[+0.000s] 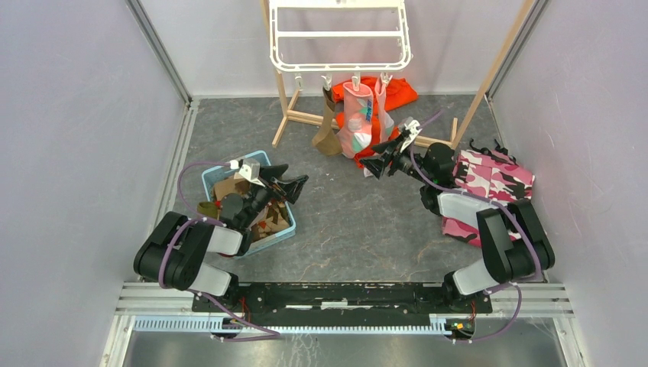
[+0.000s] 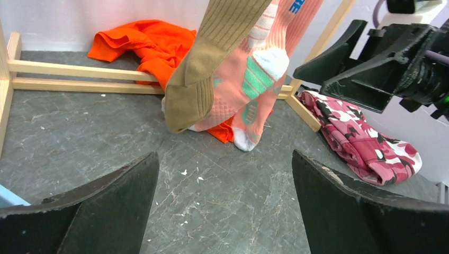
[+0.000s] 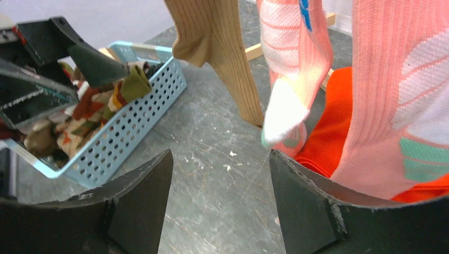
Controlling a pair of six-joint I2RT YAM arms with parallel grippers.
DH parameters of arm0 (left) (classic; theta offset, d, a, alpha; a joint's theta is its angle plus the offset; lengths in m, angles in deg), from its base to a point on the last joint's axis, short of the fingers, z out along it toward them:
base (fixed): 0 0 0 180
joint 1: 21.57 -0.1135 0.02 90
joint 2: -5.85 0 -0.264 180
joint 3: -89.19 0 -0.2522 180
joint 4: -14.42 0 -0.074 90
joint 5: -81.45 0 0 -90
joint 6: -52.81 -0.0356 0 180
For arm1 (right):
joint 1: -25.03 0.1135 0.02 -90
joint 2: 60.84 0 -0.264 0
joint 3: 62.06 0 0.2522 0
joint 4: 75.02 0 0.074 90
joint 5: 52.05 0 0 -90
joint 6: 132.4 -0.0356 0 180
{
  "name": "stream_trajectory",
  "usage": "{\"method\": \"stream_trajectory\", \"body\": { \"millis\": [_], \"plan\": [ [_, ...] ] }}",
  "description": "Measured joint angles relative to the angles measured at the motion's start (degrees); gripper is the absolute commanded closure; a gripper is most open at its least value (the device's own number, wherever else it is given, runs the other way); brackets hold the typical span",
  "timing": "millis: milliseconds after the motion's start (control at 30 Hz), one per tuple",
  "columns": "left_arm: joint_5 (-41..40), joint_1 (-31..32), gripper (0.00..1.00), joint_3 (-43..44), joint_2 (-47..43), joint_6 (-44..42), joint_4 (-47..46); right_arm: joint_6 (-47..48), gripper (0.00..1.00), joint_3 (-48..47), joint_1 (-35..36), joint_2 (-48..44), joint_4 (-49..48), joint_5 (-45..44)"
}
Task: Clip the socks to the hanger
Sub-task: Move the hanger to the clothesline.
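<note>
The white hanger (image 1: 340, 38) hangs at the back. Three socks dangle from its front clips: a brown sock (image 1: 328, 126) and two pink socks (image 1: 357, 118) with teal and white patches. More socks (image 3: 100, 103) lie in the blue basket (image 1: 284, 229). My left gripper (image 1: 294, 186) stands open over the basket's right side, nothing between its fingers (image 2: 106, 206). My right gripper (image 1: 380, 164) is open and holds nothing, just right of the hanging pink socks. One pink sock (image 3: 392, 106) hangs beside its right finger (image 3: 307, 206).
An orange garment (image 1: 397, 92) lies on the floor behind the hanging socks. The wooden stand (image 1: 294, 115) carries the hanger, with legs on both sides. Pink camouflage cloth (image 1: 489, 187) lies under the right arm. Grey walls close in left and right.
</note>
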Motion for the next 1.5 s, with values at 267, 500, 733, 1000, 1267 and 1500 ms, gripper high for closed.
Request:
{"method": "stream_trajectory", "body": {
  "millis": [267,500,733,1000,1267,1500],
  "plan": [
    [0.3,0.1,0.0,-0.1,0.0,0.0,-1.6,-8.1,0.36,-6.4,1.9,6.2,-2.6,-7.6],
    [0.5,0.8,0.0,-0.5,-0.1,-1.4,-1.6,-7.1,0.39,-11.7,1.9,8.6,1.9,-12.9],
    [0.5,1.1,0.0,-0.8,-0.2,-2.8,-1.6,-3.2,0.41,-14.9,1.1,9.6,7.9,-16.0],
    [0.5,1.4,0.0,-0.8,-0.3,-2.9,-1.6,0.1,0.4,-18.4,-0.8,11.3,11.5,-17.2],
    [0.5,1.7,0.0,-1.1,-0.6,-3.0,-1.6,-1.8,0.41,-21.1,-1.5,15.3,12.1,-12.0],
    [0.6,1.9,0.0,-1.1,-0.6,-3.7,-1.6,-6.7,0.82,-21.1,-1.5,17.5,10.6,-4.8]
  ]
}}
